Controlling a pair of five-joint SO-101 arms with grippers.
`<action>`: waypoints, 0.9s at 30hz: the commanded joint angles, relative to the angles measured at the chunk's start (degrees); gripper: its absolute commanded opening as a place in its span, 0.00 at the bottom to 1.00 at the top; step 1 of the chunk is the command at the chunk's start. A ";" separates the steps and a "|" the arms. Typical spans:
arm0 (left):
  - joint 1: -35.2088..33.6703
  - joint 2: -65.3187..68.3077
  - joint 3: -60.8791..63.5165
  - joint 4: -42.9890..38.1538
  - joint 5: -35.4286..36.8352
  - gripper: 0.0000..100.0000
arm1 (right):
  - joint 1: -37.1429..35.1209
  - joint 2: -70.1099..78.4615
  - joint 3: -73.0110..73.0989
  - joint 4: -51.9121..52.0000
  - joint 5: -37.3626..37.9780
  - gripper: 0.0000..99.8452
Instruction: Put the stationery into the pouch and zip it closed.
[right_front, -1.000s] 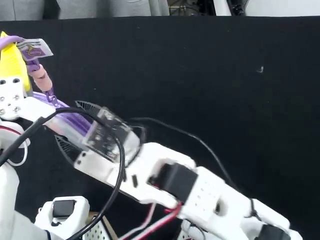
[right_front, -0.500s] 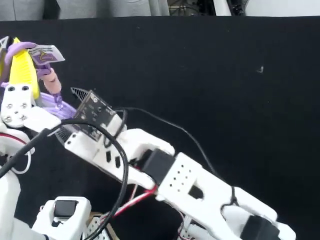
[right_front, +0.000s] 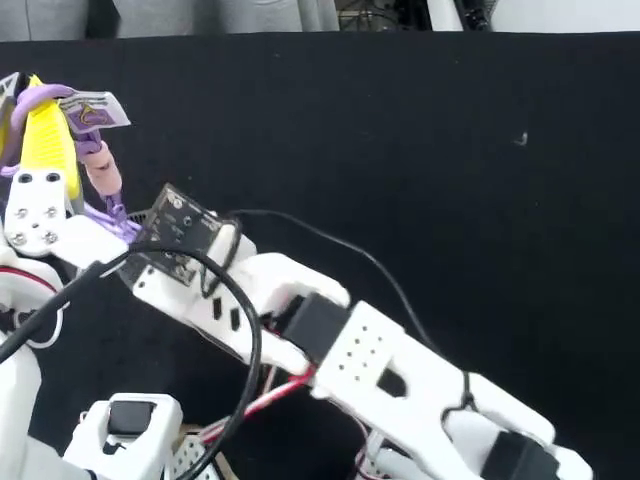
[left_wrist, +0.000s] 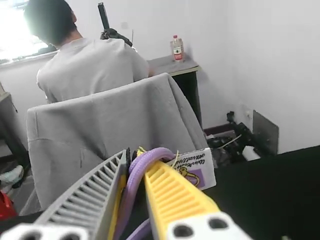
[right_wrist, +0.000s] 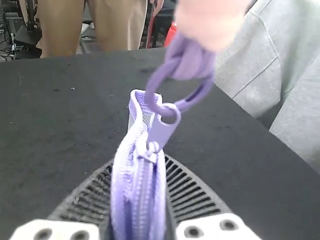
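1. Firstly, at the upper left of the high view, the left gripper (right_front: 38, 95), with one yellow finger and one grey, is seen clamped on a purple woven cord (left_wrist: 152, 159). A white and purple paper tag (right_front: 95, 108) is carried on the cord just beside the fingertips.
2. Just below and to the right, a pink oblong bead (right_front: 100, 168) is threaded on the same cord, and the cord is looped through the purple zip slider (right_wrist: 162, 129).
3. Further right, the purple fabric pouch (right_wrist: 137, 195) is held edge-up at the left of the frame, over the black table (right_front: 450, 150). The slider is judged to sit short of the end of the zip, with the teeth behind it meshed. Whether the stationery is inside cannot be told.
4. The right gripper (right_wrist: 139, 172) is pressed tight on the pouch just behind the slider, and its white arm extends to the lower right.
5. Several failures are judged possible from here:
   - The cord could be pulled out of the left fingers, since only a thin loop is pinched.
   - The soft fabric could be dragged through the right jaws if the two arms are drawn apart too hard.
   - The slider could be jammed on the fabric if the pull is angled off the zip line.
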 joint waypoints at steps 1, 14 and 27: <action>0.04 0.18 -0.31 -0.35 -3.69 0.03 | 0.97 -6.37 0.57 0.09 0.79 0.01; -23.25 1.14 15.08 -15.82 -5.19 0.03 | 2.73 -8.48 3.38 1.67 0.79 0.01; -38.20 1.14 42.86 -44.40 -5.19 0.03 | 2.64 -8.48 3.65 1.49 0.97 0.01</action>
